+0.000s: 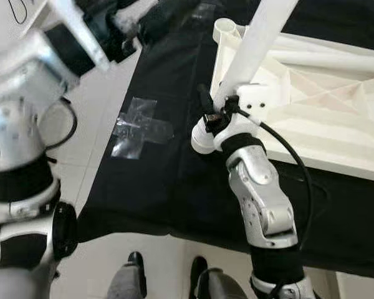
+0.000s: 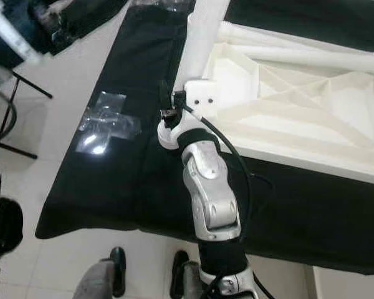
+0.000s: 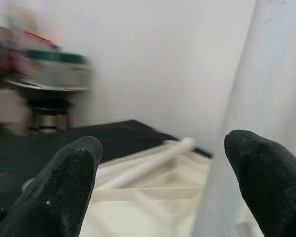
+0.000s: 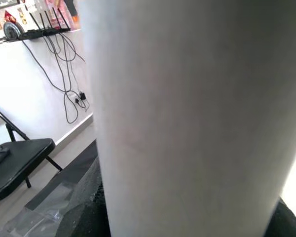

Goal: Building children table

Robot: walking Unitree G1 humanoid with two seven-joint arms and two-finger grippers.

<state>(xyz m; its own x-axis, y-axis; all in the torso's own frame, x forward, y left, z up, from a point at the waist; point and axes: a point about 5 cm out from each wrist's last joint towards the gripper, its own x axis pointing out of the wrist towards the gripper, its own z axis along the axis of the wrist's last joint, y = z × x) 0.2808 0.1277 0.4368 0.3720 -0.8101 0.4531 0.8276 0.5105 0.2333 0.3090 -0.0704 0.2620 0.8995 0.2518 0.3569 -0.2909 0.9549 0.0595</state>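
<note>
A white table top [image 1: 324,99] lies upside down on a black cloth [image 1: 156,187], its ribbed underside showing. A round leg socket [image 1: 227,28] sits at its near left corner. My right gripper [image 1: 213,111] is shut on a long white table leg [image 1: 257,38], which leans up over that corner. In the right wrist view the leg [image 4: 187,113] stands close between the black fingers [image 4: 84,207]. My left arm [image 1: 22,93] is raised at the left. Its gripper [image 3: 163,173] is open, with black fingertips [image 3: 64,187] wide apart above the table top [image 3: 148,197] and beside the white leg [image 3: 246,98].
A patch of clear tape [image 1: 140,128] sticks to the cloth near its left edge. A black folding chair [image 4: 15,153] stands on the tiled floor to the left, with cables [image 4: 64,74] hanging on the wall. A person's feet [image 1: 134,261] are at the cloth's front edge.
</note>
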